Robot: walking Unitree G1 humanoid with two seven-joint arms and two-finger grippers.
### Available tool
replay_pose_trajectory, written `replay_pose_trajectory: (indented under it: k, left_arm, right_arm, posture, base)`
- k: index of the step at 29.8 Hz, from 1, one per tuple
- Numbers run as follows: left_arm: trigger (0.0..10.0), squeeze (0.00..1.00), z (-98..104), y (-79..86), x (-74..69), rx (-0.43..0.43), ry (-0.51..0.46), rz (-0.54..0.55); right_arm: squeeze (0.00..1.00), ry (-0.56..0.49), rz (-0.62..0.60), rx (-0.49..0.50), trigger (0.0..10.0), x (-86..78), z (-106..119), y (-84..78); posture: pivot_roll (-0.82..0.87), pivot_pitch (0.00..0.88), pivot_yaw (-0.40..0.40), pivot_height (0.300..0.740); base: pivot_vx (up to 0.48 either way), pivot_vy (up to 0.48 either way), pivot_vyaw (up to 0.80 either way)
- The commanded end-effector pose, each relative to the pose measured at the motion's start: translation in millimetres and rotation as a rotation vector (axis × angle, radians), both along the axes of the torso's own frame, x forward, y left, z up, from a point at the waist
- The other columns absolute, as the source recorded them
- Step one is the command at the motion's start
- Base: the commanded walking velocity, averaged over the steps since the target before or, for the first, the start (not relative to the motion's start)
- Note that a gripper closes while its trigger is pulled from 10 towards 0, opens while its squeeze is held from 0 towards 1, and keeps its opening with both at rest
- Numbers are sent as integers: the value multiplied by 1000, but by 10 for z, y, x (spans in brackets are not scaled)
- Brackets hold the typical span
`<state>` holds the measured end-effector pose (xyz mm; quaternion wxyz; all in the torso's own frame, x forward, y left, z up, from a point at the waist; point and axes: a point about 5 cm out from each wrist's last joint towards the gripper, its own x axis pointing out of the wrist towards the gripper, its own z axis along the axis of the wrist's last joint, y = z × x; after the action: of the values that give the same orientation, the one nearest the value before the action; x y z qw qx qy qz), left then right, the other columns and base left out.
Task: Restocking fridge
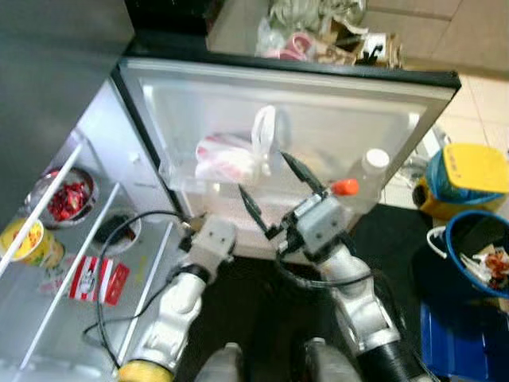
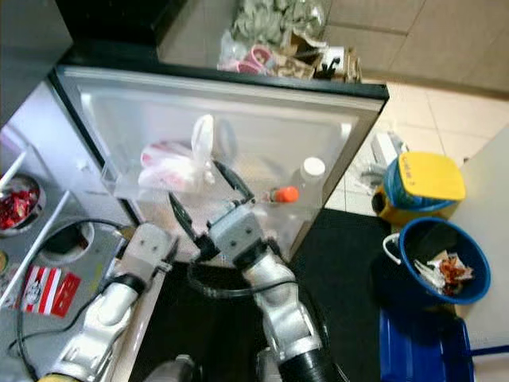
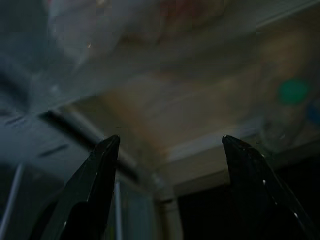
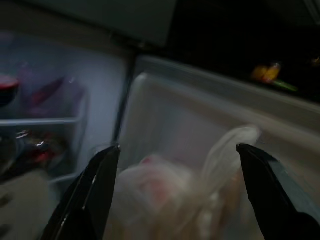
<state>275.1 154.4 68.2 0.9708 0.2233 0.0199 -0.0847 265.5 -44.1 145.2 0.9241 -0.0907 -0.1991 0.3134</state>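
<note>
Fridge door (image 1: 398,119) stands wide open in front of the robot, so its inner shelf faces up toward the head camera. On this door shelf lies a white plastic bag (image 1: 235,155) with something red and white inside; its handle loop stands up. Further along the same shelf there is a clear bottle with a white cap (image 1: 372,163), and near it a small orange cap (image 1: 344,187) of another item that I cannot identify.

The right gripper (image 1: 274,187) is just in front of the bag, with its two black fingers spread wide apart and holding nothing. In the right wrist view the bag sits between the fingers, so I judge that the gripper is positioned either to take the bag or just after setting it there; the pictures alone do not decide this.

The left gripper (image 3: 167,142) is low, close to the bottom edge of the door near the hinge side. Its fingers are also apart and empty. It is moving there, maybe to keep the door steady.

Inside the fridge, on the robot's left, the wire shelves carry a bowl of red food (image 1: 70,197), a yellow cup (image 1: 28,243) and a red and white packet (image 1: 99,278). A blue bin (image 1: 477,255) and a yellow container (image 1: 469,179) stand on the floor at the right.
</note>
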Motion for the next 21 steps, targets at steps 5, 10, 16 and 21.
replay_pose_trajectory:
  k: [5,10,16,21]
  left_arm:
    - [10000,0,-168,176,-147,80,33,21]
    - [10000,0,-415,317,-326,78,148,59]
    - [10000,0,-800,422,-556,28,356,128]
    - [10000,0,-1149,480,-820,-51,575,204]
  right_arm:
    - [0,165,86,-119,10000,-402,-402,-239]
    - [0,451,-37,-181,10000,-515,-955,-662]
    - [0,801,-330,-152,10000,-613,-1614,-1113]
    - [0,1094,-605,-83,10000,-834,-2072,-1411]
  posture:
    - [50,160,-45,740]
    - [44,161,-47,740]
    - [38,162,-50,740]
    - [24,156,-44,740]
  base:
    - [0,0,0]
    - [0,0,0]
    - [0,0,0]
    - [0,0,0]
